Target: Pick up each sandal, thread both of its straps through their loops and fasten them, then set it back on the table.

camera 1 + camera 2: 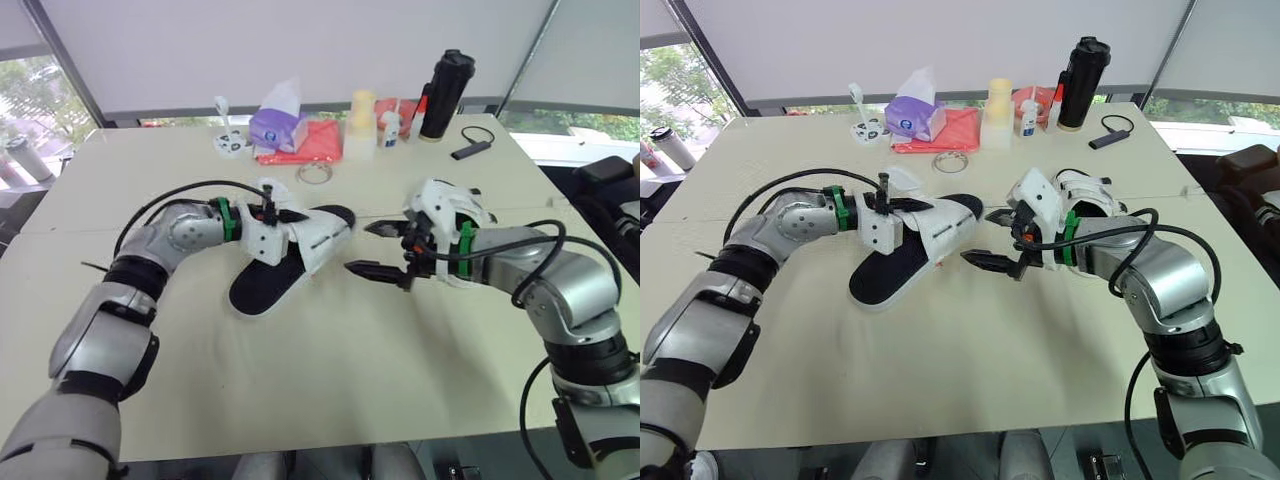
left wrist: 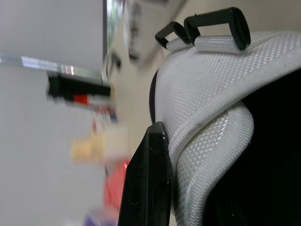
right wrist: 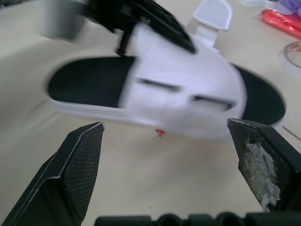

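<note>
A white sandal with a black insole (image 1: 262,285) is held tilted above the table's middle. My left gripper (image 1: 283,214) is shut on its white woven upper (image 2: 211,94), just below two black strap loops (image 2: 217,24). My right gripper (image 1: 378,249) hangs open just right of the sandal with nothing between its fingers; in its wrist view the sandal (image 3: 164,92) lies just beyond the fingertips (image 3: 87,141). A second white sandal (image 1: 447,204) sits behind my right wrist, partly hidden by it.
Along the table's far edge stand a purple tissue pack (image 1: 278,124), a red cloth (image 1: 310,146), a pale yellow cup stack (image 1: 361,125), a small white bottle (image 1: 390,128) and a black flask (image 1: 445,94). A tape ring (image 1: 314,173) and a black dongle (image 1: 474,148) lie nearby.
</note>
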You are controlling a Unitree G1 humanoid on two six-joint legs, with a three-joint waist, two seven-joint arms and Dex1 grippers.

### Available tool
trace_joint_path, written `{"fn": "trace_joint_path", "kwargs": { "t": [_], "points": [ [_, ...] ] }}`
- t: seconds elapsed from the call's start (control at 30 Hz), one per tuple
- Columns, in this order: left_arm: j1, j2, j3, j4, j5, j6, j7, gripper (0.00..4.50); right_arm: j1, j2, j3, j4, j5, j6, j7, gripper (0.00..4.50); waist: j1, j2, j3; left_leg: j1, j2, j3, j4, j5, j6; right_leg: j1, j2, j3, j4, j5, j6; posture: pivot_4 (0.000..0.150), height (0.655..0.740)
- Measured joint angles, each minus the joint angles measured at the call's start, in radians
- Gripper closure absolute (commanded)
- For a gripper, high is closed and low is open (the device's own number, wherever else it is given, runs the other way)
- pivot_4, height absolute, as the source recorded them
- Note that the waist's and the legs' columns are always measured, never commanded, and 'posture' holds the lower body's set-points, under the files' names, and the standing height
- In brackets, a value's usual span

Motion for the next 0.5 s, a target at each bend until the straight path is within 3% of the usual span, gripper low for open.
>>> {"fn": "trace_joint_path", "kwargs": {
  "t": [0.2,0.37,0.5],
  "points": [
    [0.008,0.007,-0.123,0.002,-0.135,-0.181,-0.090,4.46,0.069,-0.099,-0.006,-0.011,0.004,-0.024,0.080,0.00,-0.001,0.000,0.000,0.000,0.000,0.000,0.001,0.001,0.001,0.000,0.000,0.000,0.001,0.000,0.000,0.150,0.7400],
    [-0.007,0.079,-0.288,0.006,-0.179,-0.371,-0.078,4.46,0.120,-0.191,-0.042,-0.040,0.031,-0.034,0.160,0.00,-0.003,0.000,0.000,0.000,0.000,0.000,0.001,0.001,0.001,0.000,0.000,0.000,0.002,0.000,0.000,0.150,0.7400],
    [-0.016,0.122,-0.375,-0.038,-0.188,-0.420,-0.059,4.46,0.120,-0.197,-0.049,-0.042,0.032,-0.045,0.162,0.00,0.000,0.000,0.000,0.000,0.000,0.000,0.002,0.001,0.002,0.001,0.000,0.000,0.001,0.000,0.000,0.150,0.7400]
  ]
}}
